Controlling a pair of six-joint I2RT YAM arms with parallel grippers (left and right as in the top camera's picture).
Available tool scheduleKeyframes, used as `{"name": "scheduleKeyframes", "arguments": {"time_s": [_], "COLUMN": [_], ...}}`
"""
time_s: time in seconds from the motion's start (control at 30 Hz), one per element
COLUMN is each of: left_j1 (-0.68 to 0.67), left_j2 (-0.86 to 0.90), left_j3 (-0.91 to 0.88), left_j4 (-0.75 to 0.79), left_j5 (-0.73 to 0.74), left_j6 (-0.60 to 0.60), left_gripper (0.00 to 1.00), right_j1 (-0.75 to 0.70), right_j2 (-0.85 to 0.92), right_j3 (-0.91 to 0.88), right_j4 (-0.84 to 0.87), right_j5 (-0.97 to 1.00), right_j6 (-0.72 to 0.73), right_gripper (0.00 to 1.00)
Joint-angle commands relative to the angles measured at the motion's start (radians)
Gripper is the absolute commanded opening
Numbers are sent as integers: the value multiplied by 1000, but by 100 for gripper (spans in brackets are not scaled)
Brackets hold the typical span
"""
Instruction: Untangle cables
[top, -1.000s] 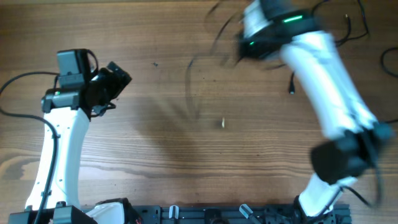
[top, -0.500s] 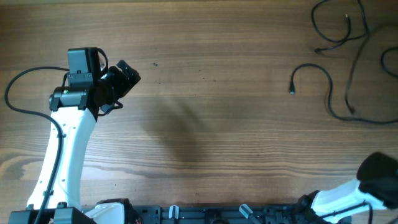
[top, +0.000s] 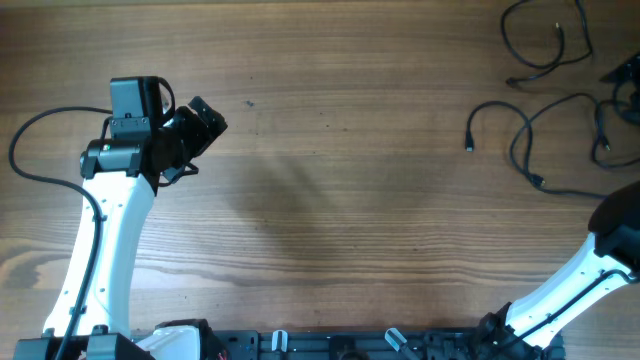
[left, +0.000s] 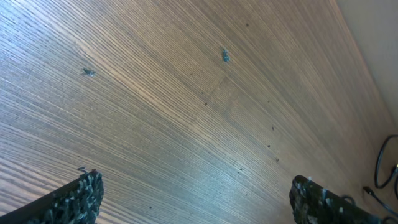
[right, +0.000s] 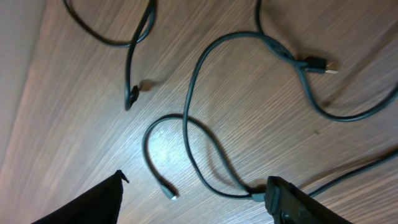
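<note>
A wide light-brown wood-grain table (top: 350, 200) shows bare boards across its middle and left. Several thin black cables (right: 186, 115) lie looped near the far right edge. The left gripper (left: 199, 202) hovers spread wide over bare wood, holding nothing. The right gripper (right: 193, 202) hangs spread above the cables, pinching none.
</note>
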Motion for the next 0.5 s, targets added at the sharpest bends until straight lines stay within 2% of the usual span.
{"name": "scheduleKeyframes", "arguments": {"time_s": [0.0,0.07,0.2,0.47], "left_j1": [-5,-4,-4,-4], "left_j2": [6,6,6,6], "left_j3": [0,0,0,0], "left_j4": [3,3,3,3], "left_j5": [5,5,5,5], "left_j6": [19,19,19,19], "left_gripper": [100,100,100,100], "right_j1": [18,55,200,636], "right_j2": [-34,-64,-153,-332], "right_j3": [6,6,6,6], "right_j4": [-11,-19,-23,-24], "right_j5": [-177,-242,-222,29], "right_j6": [-97,-167,-244,-260], "right_gripper": [77,78,79,80]}}
